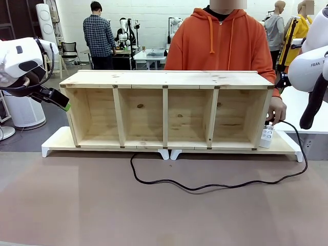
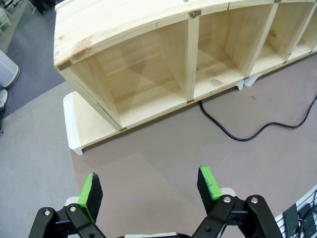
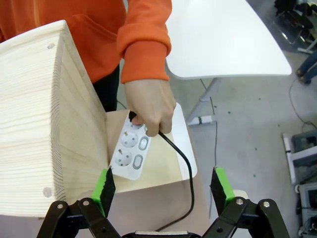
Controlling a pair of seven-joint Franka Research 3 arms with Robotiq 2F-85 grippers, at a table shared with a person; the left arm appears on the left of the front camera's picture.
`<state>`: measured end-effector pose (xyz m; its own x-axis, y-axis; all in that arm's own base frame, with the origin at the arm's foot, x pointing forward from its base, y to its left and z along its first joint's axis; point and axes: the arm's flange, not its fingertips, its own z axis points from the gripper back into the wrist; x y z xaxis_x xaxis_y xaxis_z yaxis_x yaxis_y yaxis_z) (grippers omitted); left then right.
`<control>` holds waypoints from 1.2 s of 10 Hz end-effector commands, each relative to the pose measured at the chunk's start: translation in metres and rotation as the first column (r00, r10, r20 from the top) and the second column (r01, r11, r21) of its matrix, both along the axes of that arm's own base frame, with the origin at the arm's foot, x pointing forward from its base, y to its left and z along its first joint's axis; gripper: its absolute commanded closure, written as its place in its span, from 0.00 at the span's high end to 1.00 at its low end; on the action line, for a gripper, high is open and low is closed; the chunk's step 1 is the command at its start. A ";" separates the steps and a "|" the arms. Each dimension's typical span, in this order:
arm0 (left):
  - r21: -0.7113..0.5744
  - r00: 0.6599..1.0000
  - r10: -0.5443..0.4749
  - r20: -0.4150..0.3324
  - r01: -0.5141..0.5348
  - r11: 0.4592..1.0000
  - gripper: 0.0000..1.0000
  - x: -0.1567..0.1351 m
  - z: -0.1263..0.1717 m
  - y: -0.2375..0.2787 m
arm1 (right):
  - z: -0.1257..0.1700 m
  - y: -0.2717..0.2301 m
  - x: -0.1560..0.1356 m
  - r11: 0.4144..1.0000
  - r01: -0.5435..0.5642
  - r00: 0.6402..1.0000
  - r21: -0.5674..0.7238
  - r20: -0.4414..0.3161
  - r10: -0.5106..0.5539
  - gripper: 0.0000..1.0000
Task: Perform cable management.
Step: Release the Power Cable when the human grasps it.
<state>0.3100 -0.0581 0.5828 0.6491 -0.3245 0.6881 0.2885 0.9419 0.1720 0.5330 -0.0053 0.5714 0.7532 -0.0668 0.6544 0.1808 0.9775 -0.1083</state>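
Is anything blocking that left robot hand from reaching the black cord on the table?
Nothing visible does. The left hand hangs open over bare tabletop, and the cable lies in the open in front of the wooden shelf, farther along.

The left arm [image 1: 20, 61] reaches in from the left side, its wrist bent so the left gripper [image 2: 148, 191] angles down toward the tabletop, jaws spread wide with nothing between the green pads [image 2: 90, 192]. The right arm [image 1: 312, 69] hangs at the right edge; the right gripper [image 3: 161, 187] points downward, jaws likewise wide apart and empty. The person's hand [image 3: 150, 106], in an orange sleeve [image 3: 144, 37], is closed in a pinching grip, fingers curled downward.
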 end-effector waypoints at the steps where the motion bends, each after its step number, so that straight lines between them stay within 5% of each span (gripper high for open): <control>1: -0.001 1.000 0.006 0.009 -0.006 1.000 1.00 0.001 0.000 0.000 | -0.001 0.003 0.000 1.000 -0.005 1.000 -0.002 -0.003 0.005 1.00; 12: -0.001 1.000 0.006 0.009 -0.006 1.000 1.00 0.001 0.000 0.000 | -0.001 0.003 0.000 1.000 -0.005 1.000 -0.002 -0.003 0.005 1.00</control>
<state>0.3100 -0.0581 0.5828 0.6490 -0.3245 0.6881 0.2885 0.9419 0.1720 0.5330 -0.0046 0.5714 0.7533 -0.0657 0.6544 0.1794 0.9778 -0.1083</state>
